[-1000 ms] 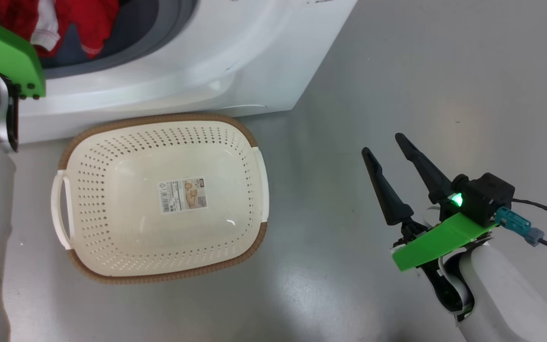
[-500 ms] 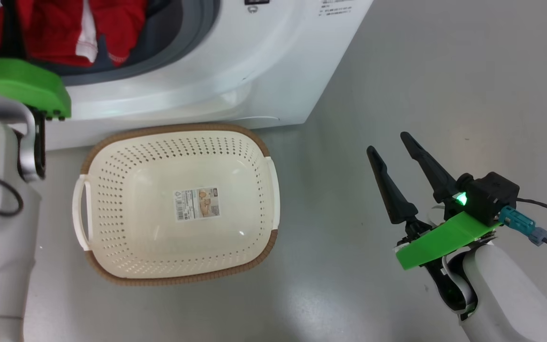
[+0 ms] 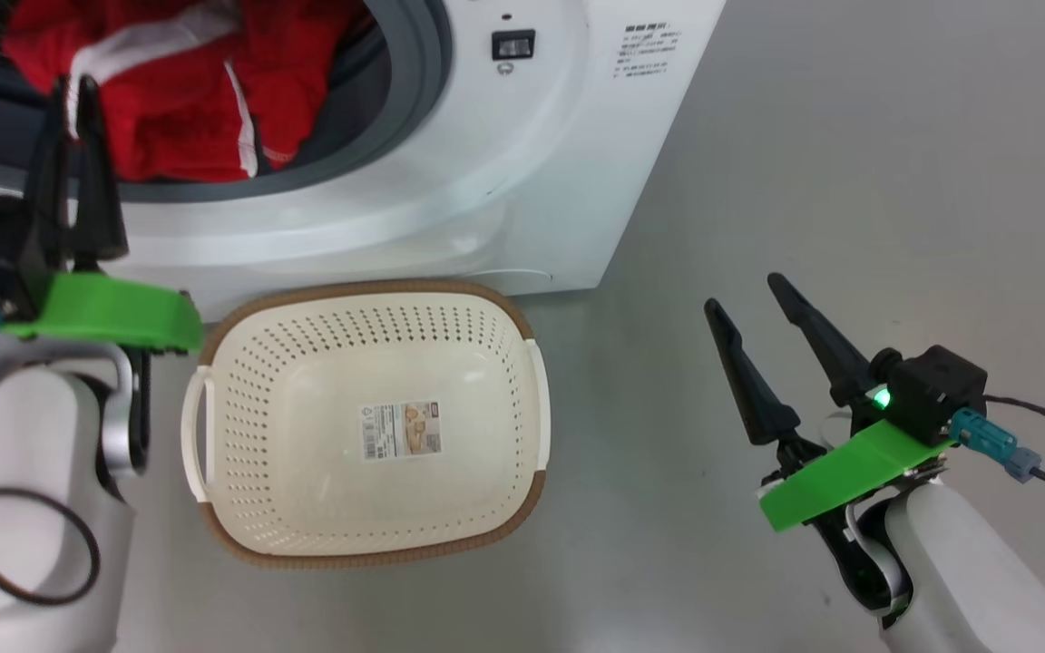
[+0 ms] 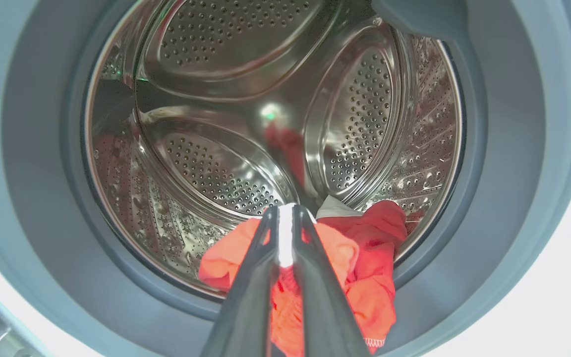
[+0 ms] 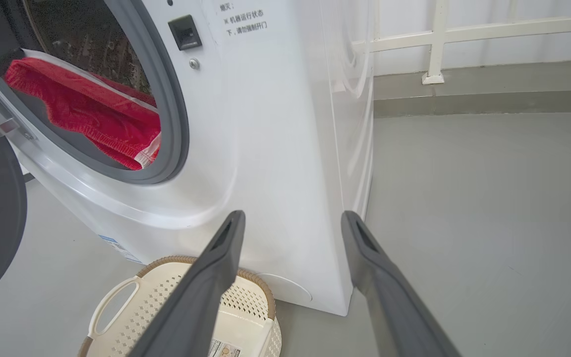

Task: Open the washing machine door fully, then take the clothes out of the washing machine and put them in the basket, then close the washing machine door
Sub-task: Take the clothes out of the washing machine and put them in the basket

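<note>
Left hand [image 3: 73, 86] has pulled back, clamped on the clothes [image 3: 169, 127] | right hand [image 3: 744, 294] open | I judge them limp, light; grip a bunched fold.

Bright, even light; soft sheen on the floor [image 3: 613, 544] left of the right tool [image 3: 742, 292]. Around the left tool [image 4: 285, 210], blurred close up, the drum [image 4: 216, 163] glints and the washing machine [image 4: 553, 297] front bleaches white.

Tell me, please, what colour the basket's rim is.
The basket's rim is brown, clearest in the head view.
</note>
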`<state>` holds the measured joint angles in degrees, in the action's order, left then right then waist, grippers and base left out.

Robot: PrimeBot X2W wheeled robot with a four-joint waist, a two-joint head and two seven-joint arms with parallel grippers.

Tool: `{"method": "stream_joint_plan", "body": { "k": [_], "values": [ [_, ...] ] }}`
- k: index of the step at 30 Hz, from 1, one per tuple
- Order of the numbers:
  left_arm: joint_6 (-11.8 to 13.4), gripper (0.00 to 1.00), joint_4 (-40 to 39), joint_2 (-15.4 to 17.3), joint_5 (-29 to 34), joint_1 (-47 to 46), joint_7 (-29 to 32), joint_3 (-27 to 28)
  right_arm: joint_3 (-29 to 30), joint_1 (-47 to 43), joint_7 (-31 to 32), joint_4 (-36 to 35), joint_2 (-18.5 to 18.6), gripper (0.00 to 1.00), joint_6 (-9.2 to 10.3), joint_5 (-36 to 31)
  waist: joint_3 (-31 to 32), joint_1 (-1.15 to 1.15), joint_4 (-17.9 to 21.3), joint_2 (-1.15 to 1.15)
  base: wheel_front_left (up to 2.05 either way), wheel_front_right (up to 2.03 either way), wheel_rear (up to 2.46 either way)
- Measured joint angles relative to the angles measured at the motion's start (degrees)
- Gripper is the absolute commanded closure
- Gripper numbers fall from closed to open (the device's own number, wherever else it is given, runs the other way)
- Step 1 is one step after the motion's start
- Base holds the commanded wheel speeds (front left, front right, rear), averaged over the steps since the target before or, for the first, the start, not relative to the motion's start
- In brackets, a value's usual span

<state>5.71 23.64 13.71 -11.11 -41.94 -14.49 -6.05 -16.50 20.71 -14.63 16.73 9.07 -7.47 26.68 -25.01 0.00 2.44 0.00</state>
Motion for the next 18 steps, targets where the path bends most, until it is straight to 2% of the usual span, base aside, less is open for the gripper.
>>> {"method": "stream_joint_plan", "body": {
  "k": [18],
  "values": [
    [1.44,1.0,-14.18,-0.92,-1.68,16.44,0.38,-0.35,-1.01,-2.19,0.0,1.97,-0.45,0.0,0.0,0.05,7.73,0.0,-0.58,0.0,0.0,0.0,0.0]
  ]
}}
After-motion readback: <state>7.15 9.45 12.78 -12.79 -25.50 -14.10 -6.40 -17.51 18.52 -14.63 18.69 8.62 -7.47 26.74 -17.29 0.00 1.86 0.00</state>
